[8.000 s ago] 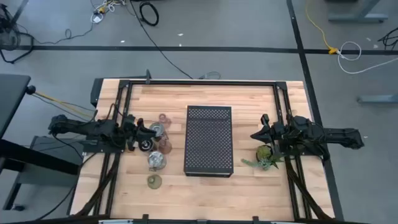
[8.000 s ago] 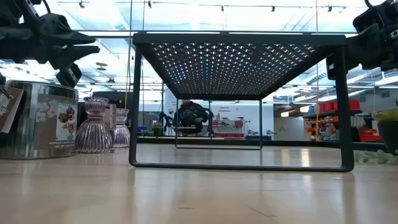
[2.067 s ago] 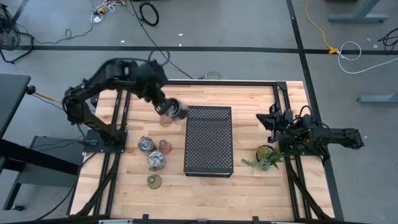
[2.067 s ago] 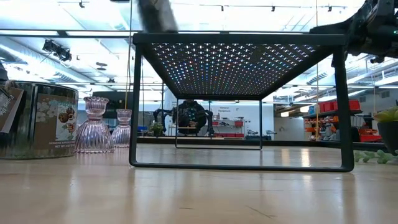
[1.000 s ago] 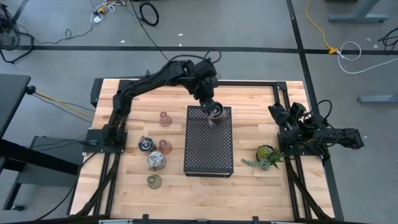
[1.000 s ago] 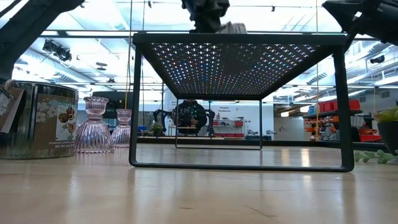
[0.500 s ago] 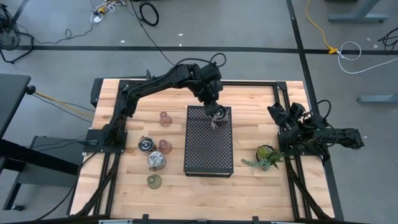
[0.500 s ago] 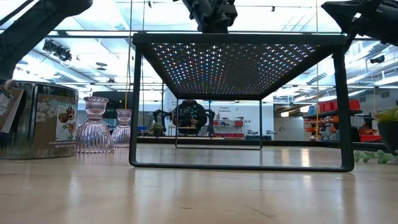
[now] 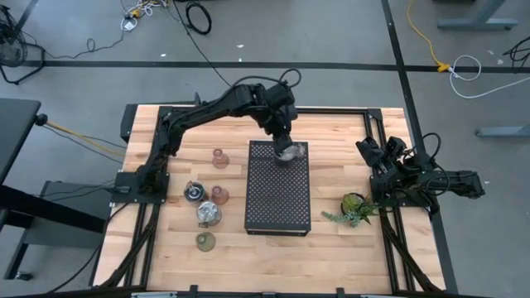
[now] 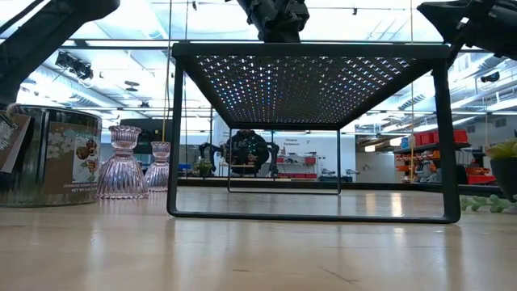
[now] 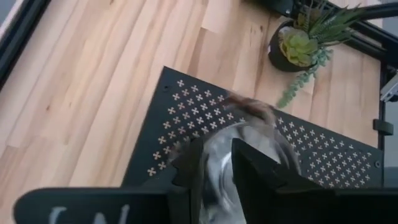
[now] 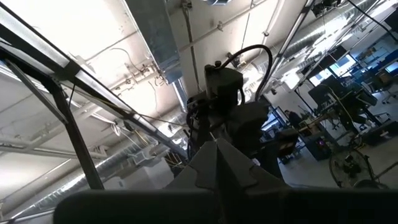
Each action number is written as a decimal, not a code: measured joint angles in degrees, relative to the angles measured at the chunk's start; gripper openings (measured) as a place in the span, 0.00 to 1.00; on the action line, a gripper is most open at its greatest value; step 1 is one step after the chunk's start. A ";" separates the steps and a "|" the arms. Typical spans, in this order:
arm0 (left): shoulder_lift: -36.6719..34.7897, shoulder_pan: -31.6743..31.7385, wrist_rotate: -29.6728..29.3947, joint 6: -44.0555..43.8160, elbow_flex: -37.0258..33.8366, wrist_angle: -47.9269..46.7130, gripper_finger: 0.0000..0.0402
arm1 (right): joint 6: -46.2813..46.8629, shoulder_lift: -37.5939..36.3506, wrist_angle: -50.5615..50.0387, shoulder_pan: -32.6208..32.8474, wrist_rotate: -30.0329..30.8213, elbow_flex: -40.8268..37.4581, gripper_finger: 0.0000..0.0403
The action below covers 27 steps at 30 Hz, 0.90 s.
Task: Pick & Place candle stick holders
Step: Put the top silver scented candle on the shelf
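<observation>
My left gripper (image 9: pixel 286 147) reaches over the far end of the black perforated stand (image 9: pixel 278 199) and is shut on a clear glass candle stick holder (image 9: pixel 289 152), which also shows in the left wrist view (image 11: pixel 255 121). Five more holders stand on their bases on the wood at the table's left: two pinkish ones (image 9: pixel 219 157) (image 9: pixel 219 194), two silvery ones (image 9: pixel 194 192) (image 9: pixel 208 213) and an olive one (image 9: pixel 204 241). My right gripper (image 9: pixel 364 151) waits shut at the table's right side, pointing upward. My left gripper holds the clear holder by its rim wall (image 11: pixel 219 171), pinched between the two fingers; one finger (image 11: pixel 252 171) seems to be inside the cup and the other outside. The fingers come from above, slanting down. The holder is at the stand's top; whether it rests there I cannot tell.
A small potted plant (image 9: pixel 355 207) stands near the right arm's base. In the low view a round tin (image 10: pixel 48 153) and two pink holders (image 10: pixel 121 163) show at the left. Bare wood lies near the front edge and between stand and plant.
My left gripper, now shut on the clear holder, has moved from the table's left side to over the stand's far end and risen a little. The holder, which showed above the stand's top in the low view, no longer shows there.
</observation>
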 joint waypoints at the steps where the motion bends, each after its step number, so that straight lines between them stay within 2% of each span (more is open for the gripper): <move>1: -0.01 0.03 -0.14 0.06 0.00 0.38 0.22 | 0.00 0.00 -0.02 0.00 0.00 0.00 0.02; 9: -0.42 0.14 0.01 0.26 0.04 1.88 0.21 | 0.00 0.00 -0.04 0.00 0.00 0.00 0.02; 16: -3.93 1.66 -0.55 3.13 0.04 -5.67 0.21 | 0.00 0.00 -0.31 0.02 0.00 0.00 0.02; 21: -9.10 1.90 -1.19 2.69 0.07 -15.82 0.21 | 0.09 0.00 -0.32 0.01 -0.01 0.00 0.02; 25: -10.72 -1.67 -6.04 -0.36 0.04 -24.39 0.21 | 0.13 0.00 -0.33 0.00 -0.02 0.00 0.02; 27: -10.70 -4.31 -9.58 -0.60 -1.50 -23.15 0.21 | 0.00 0.00 -0.33 0.02 -0.02 0.00 0.02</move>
